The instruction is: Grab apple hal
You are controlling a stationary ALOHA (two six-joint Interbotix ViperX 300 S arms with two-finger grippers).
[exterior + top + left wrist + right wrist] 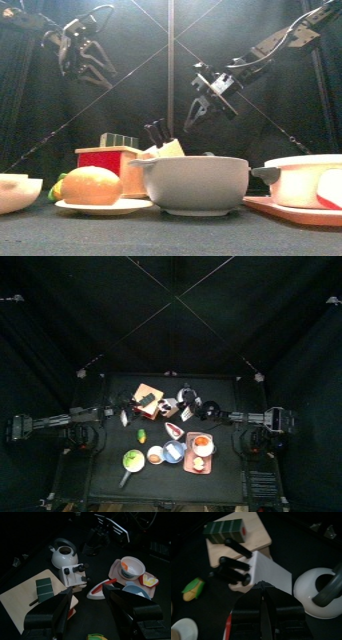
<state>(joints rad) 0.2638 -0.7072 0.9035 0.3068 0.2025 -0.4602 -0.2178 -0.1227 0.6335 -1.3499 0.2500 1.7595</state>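
The apple hal (91, 185) is a red-skinned, pale yellow piece on a tray near the table's front, seen from above as the apple hal (156, 457). Both arms hang high over the back of the table, well away from it. My left gripper (93, 607) is open wide with nothing between its jaws; it shows at upper left in the front view (80, 55). My right gripper (264, 594) hovers above the knife block (244, 569) beside the white kettle (319, 587). Its jaws stand a narrow gap apart and hold nothing.
A wooden cutting board (144, 393) lies at the back left. A yellow-green fruit (142, 436), a red wedge (175, 431), a grey bowl (195, 182) and an orange tray (191, 452) with a bowl crowd the front. Another white dish (14, 192) sits front left.
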